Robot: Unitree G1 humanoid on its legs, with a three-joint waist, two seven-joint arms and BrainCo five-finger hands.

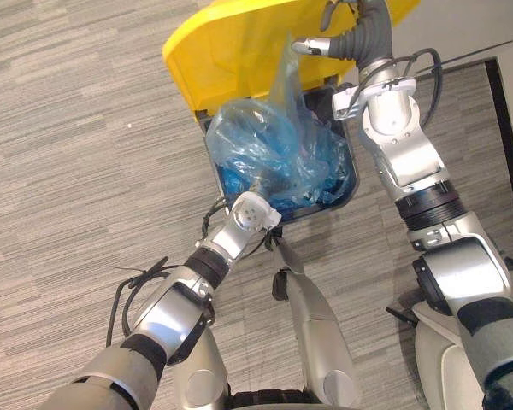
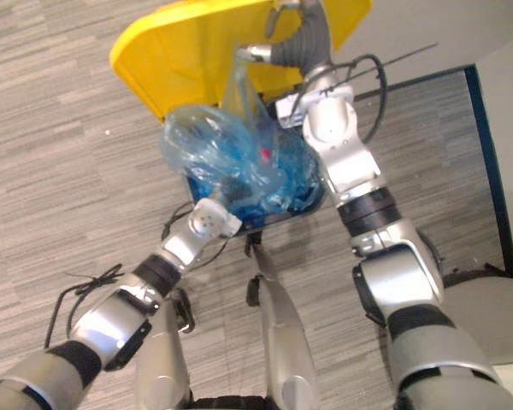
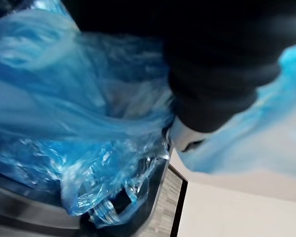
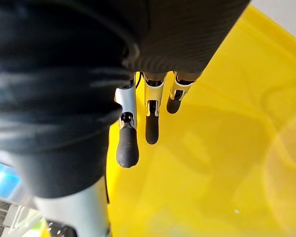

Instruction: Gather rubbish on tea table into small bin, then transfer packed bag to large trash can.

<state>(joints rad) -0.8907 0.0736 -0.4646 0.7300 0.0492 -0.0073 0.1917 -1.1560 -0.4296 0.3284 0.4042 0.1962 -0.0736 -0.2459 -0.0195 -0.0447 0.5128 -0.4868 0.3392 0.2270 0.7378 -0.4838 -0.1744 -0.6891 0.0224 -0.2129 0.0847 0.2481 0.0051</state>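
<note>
The packed blue plastic bag point(image 1: 274, 145) is sitting in the mouth of the large trash can point(image 1: 348, 195), bulging above its dark rim, with a twisted neck of plastic rising towards the raised yellow lid point(image 1: 231, 51). The left hand point(image 3: 222, 64) is reaching in at the near edge of the can and is pressing into the blue film; its fingers are buried in the plastic, so whether they are curled or straight cannot be told. The right hand point(image 4: 152, 126) is resting against the inner face of the lid with its fingers straight and slightly apart, holding up the top of the blue bag. The can is standing on grey striped carpet point(image 1: 68, 128).
</note>
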